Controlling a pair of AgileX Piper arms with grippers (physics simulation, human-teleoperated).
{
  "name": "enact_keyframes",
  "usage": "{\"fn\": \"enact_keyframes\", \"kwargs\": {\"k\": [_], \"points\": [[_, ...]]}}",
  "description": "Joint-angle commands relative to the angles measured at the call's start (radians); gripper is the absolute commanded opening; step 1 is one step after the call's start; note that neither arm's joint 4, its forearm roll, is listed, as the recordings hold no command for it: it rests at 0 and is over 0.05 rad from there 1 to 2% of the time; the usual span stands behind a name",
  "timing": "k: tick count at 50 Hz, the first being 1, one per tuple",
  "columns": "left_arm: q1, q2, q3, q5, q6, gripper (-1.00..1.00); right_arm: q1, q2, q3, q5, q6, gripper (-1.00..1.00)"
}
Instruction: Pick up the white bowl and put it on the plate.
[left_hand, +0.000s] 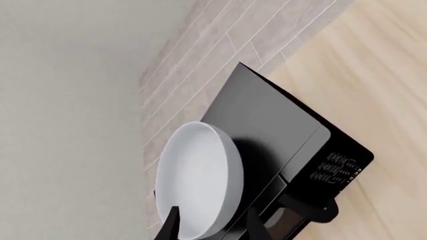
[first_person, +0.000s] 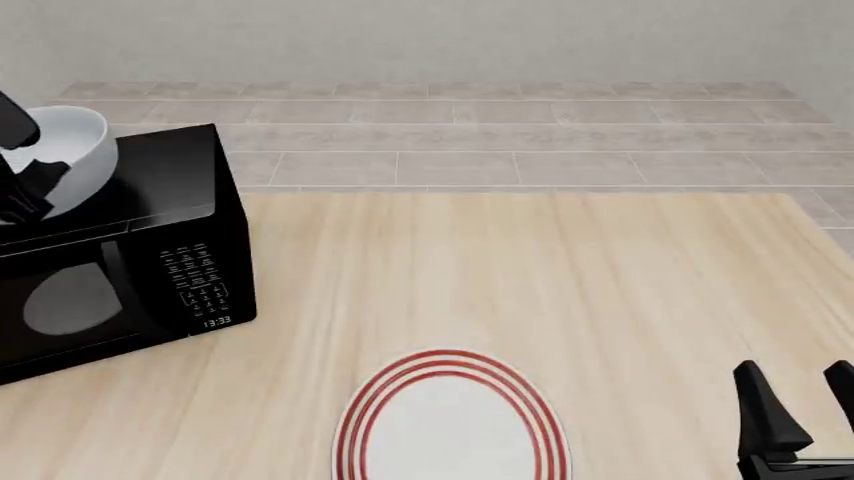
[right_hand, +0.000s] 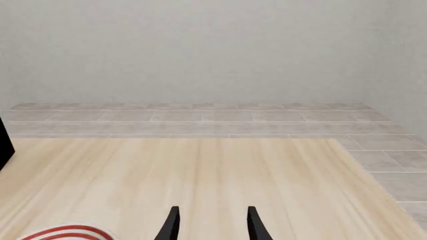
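Plate (first_person: 451, 422) at near table edge; right gripper (first_person: 797, 405) open; left gripper (first_person: 30, 185) open near white bowl (first_person: 74, 150) on microwave (first_person: 147, 250).

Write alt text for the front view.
The left gripper reaches open toward the white bowl on a black microwave at the wooden table's left. The red-ringed plate lies near the front edge; the right gripper waits open.

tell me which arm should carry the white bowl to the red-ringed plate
Left. Its hand is already near the rim of the glossy white round bowl on the black microwave. The right hand is open, beside the flat red-ringed plate.
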Motion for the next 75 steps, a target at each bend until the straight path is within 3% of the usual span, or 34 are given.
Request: {"fn": "enact_keyframes", "kwargs": {"k": [1,45,75], "points": [[0.0,0.037,0.008,-0.042,0.001,1.0,0.0,-0.003,0.002,0.0,0.0,1.0],[0.015,0.12,0.051,-0.123,-0.012,1.0,0.0,-0.003,0.002,0.0,0.0,1.0],[0.024,0.14,0.051,-0.12,-0.017,1.0,0.0,-0.002,0.002,0.0,0.0,1.0]]}}
